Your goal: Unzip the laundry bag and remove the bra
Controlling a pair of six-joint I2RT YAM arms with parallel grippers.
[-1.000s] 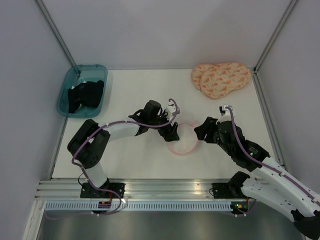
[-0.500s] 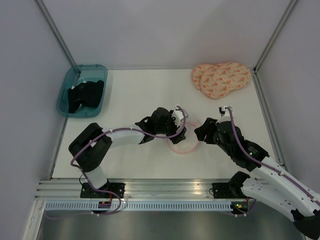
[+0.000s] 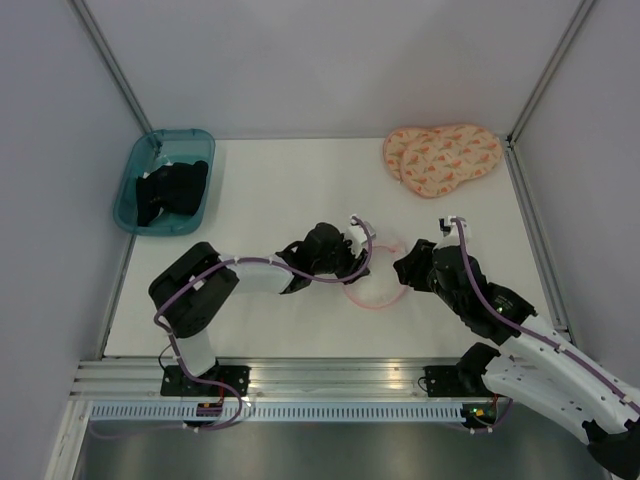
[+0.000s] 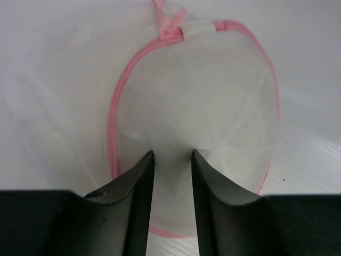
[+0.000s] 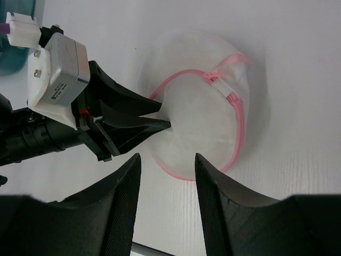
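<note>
The laundry bag (image 3: 378, 285) is a round white mesh pouch with pink edging, lying flat at mid-table. It also shows in the left wrist view (image 4: 192, 106) and the right wrist view (image 5: 200, 122). Its pink zip pull (image 4: 169, 32) sits at the far rim, closed, and appears in the right wrist view too (image 5: 213, 76). The bra shows only as a pale mass through the mesh (image 4: 213, 122). My left gripper (image 3: 357, 266) (image 4: 170, 160) is partly open, closing on the mesh at the bag's left edge. My right gripper (image 3: 408, 268) (image 5: 166, 165) is open and empty, just beside the bag's right edge.
A teal bin (image 3: 140, 165) with black clothing (image 3: 168, 190) stands at the back left. A peach patterned pad (image 3: 442, 158) lies at the back right. Metal frame posts rise at both back corners.
My left gripper moved right from beside the bag onto its left edge. The bag slid slightly right. My right gripper barely shifted.
</note>
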